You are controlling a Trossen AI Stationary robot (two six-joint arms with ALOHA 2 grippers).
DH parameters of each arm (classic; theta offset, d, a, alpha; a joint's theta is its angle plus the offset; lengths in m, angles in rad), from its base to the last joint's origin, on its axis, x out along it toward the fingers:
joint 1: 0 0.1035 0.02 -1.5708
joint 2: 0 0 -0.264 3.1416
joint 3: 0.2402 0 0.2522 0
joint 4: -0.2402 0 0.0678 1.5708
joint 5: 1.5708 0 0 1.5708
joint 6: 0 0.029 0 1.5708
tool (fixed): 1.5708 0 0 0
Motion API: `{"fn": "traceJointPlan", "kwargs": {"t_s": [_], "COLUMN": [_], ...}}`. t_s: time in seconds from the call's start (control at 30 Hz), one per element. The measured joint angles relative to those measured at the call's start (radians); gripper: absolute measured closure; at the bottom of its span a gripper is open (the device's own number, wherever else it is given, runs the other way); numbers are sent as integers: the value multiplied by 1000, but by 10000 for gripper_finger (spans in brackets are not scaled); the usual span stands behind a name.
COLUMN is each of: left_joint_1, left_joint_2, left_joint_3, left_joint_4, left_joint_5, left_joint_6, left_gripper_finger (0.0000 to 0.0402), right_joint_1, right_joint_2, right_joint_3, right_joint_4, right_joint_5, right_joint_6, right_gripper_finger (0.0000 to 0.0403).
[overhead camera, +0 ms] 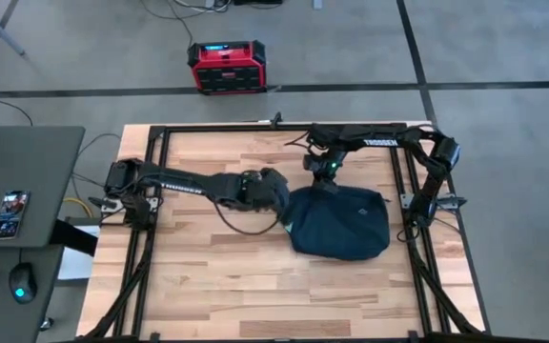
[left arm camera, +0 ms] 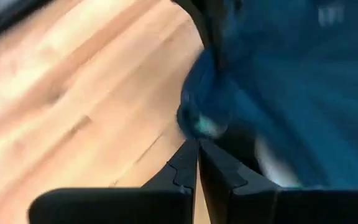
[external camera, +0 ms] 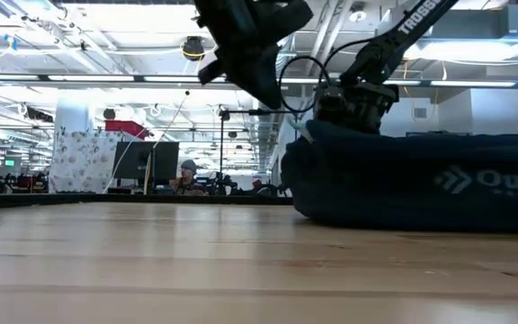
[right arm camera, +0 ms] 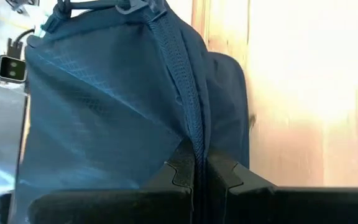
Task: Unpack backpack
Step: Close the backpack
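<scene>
The dark navy-teal backpack (overhead camera: 341, 224) lies flat on the wooden table, right of centre, with its pale logo (external camera: 454, 180) facing the near edge. My right gripper (overhead camera: 329, 184) comes down on the backpack's far left corner and is shut on it. My left gripper (overhead camera: 284, 200) hangs shut just left of the backpack (left arm camera: 291, 81), raised above the table (external camera: 257, 81), with nothing between its fingers (left arm camera: 185, 165). My right gripper pinches the backpack's zipper seam (right arm camera: 194, 140) between its two fingers, at the bag's far left corner. The fingers come from above, pointing down, and the seam runs straight in between them. The backpack rests on the table, with that corner standing a little higher (external camera: 317, 135).
A black frame (overhead camera: 151, 191) rails the table on its left, far and right sides. A red-black box (overhead camera: 227, 67) stands on the floor beyond the far edge. A grey desk with a phone (overhead camera: 10, 214) and a mouse is at the left. Bare wood (overhead camera: 236, 286) lies toward the near edge.
</scene>
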Motion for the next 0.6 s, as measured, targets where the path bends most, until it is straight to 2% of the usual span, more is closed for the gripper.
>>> {"fn": "traceJointPlan", "kwargs": {"t_s": [0.13, 0.23, 0.43, 0.6], "left_joint_1": [59, 73, 82, 80], "left_joint_2": [0, 0, 2, 27], "left_joint_3": [-5, -7, -7, -10], "left_joint_4": [66, 112, -2, -1], "left_joint_5": [139, 178, 190, 186], "left_joint_6": [-118, -173, -386, -418], "left_gripper_finger": [370, 338, 287, 278], "right_joint_1": [25, 31, 15, 9], "right_joint_2": [0, 0, 0, 0], "right_joint_3": [0, 0, 0, 0], "right_joint_4": [61, 94, 111, 138], "right_joint_5": [2, 3, 6, 9], "right_joint_6": [7, 18, 17, 17], "right_gripper_finger": [402, 403, 403, 403]}}
